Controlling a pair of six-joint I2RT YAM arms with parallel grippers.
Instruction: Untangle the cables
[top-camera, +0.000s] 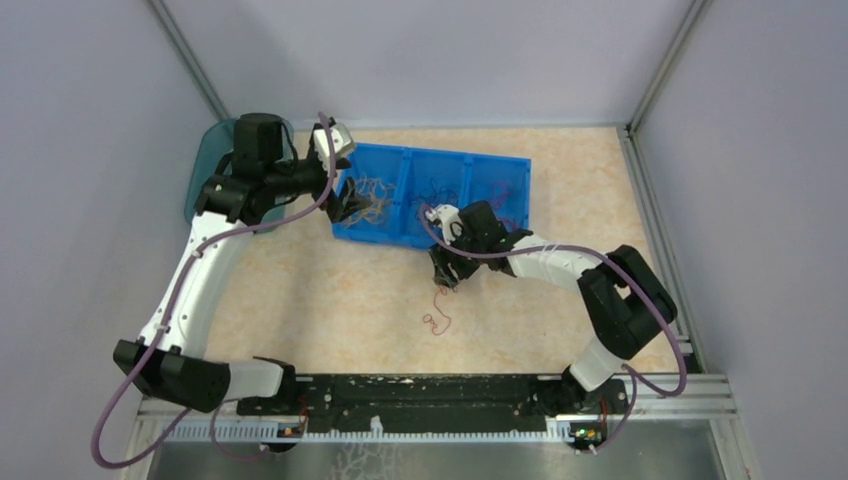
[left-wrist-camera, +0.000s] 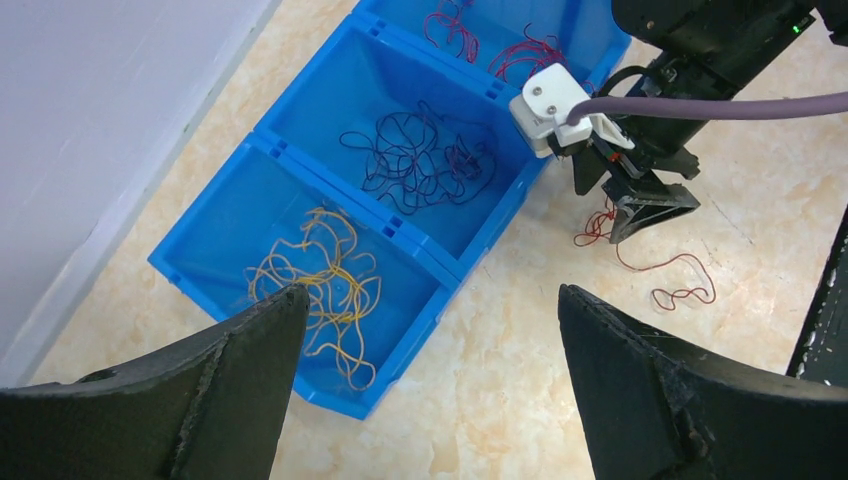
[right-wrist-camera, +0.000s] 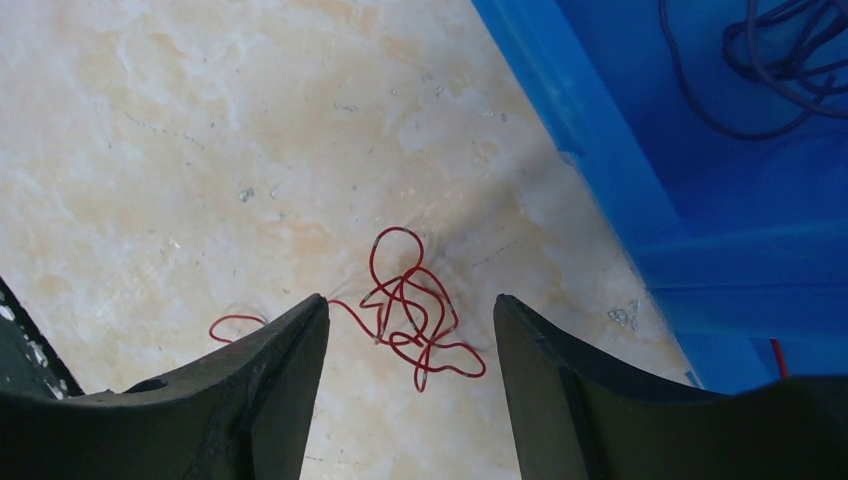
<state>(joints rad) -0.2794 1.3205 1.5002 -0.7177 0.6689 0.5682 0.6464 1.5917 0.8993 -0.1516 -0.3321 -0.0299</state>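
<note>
A blue three-compartment tray (top-camera: 470, 157) holds orange-yellow cables (left-wrist-camera: 322, 282) in its left compartment, dark purple cables (left-wrist-camera: 420, 160) in the middle and red cables (left-wrist-camera: 490, 45) in the right. A loose red cable (right-wrist-camera: 412, 312) lies tangled on the table just in front of the tray, and its tail (top-camera: 437, 318) trails toward the arms. My right gripper (right-wrist-camera: 410, 305) is open, low over the table, with the red tangle between its fingers. My left gripper (left-wrist-camera: 430, 300) is open and empty, hovering above the tray's near left corner.
A teal curved object (top-camera: 200, 170) stands at the back left behind my left arm. Grey walls close in the left, back and right. A black rail (top-camera: 430, 390) runs along the near edge. The tray's wall (right-wrist-camera: 600, 170) is just behind my right gripper.
</note>
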